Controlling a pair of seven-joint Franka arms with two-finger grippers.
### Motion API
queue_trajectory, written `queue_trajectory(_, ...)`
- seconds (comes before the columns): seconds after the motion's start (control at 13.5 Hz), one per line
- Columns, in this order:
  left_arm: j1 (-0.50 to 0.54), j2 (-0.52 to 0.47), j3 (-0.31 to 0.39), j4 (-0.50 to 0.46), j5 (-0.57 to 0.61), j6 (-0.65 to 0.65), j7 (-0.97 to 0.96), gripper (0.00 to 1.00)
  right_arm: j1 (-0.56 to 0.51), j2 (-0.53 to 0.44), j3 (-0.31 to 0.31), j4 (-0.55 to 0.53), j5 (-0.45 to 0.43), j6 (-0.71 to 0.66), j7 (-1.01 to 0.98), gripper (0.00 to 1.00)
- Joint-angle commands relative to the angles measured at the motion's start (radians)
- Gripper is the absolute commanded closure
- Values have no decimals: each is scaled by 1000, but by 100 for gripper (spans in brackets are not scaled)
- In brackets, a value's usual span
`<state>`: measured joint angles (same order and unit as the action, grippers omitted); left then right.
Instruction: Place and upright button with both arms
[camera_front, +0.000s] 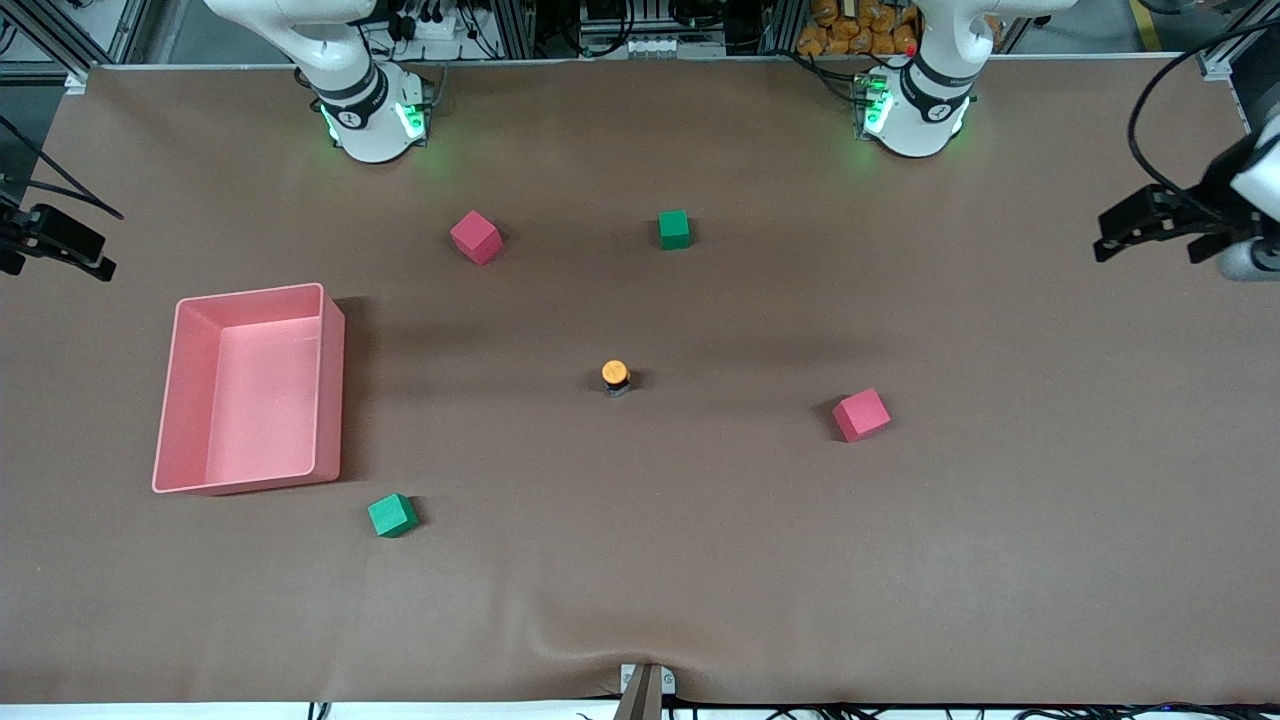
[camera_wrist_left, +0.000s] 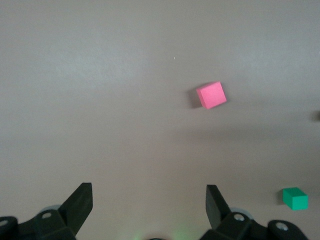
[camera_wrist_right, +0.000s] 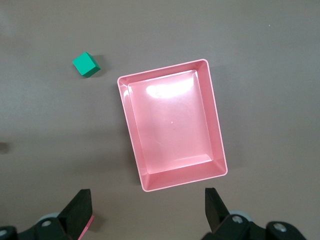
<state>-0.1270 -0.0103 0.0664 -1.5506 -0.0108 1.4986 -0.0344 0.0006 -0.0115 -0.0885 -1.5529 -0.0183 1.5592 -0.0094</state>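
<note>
The button (camera_front: 616, 376) stands upright near the middle of the table, orange cap up on its short black body. No gripper touches it. My left gripper (camera_front: 1145, 240) hangs high over the left arm's end of the table. It is open and empty, and its wrist view shows bare cloth between the fingers (camera_wrist_left: 149, 192). High over the right arm's end of the table, my right gripper (camera_front: 58, 255) is also open and empty (camera_wrist_right: 147, 195). It hangs beside the pink bin (camera_wrist_right: 216, 145).
The pink bin (camera_front: 332, 380) is empty. A red cube (camera_front: 475, 237) and a green cube (camera_front: 674, 229) lie farther from the front camera than the button. Another red cube (camera_front: 861, 414) (camera_wrist_left: 211, 95) and another green cube (camera_front: 392, 515) (camera_wrist_right: 86, 64) lie nearer.
</note>
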Motion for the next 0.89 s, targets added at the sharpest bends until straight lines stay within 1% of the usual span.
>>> queue_trajectory(0.0,-10,-80,-8,-109,23,32,8,0,-7,-5,7,-3,1,-4,16,0)
queue_trajectory(0.15,3,-99,-45,-120,25,29,11,0,-7,-5,7,-3,1,-5,16,0)
queue_trajectory(0.59,-5,-174,-48,-121,26,-37,21,0,-4,-4,7,-3,1,-7,16,0)
queue_trajectory(0.82,-3,-178,-62,-118,26,-38,21,0,-4,-4,9,-3,1,-16,16,0)
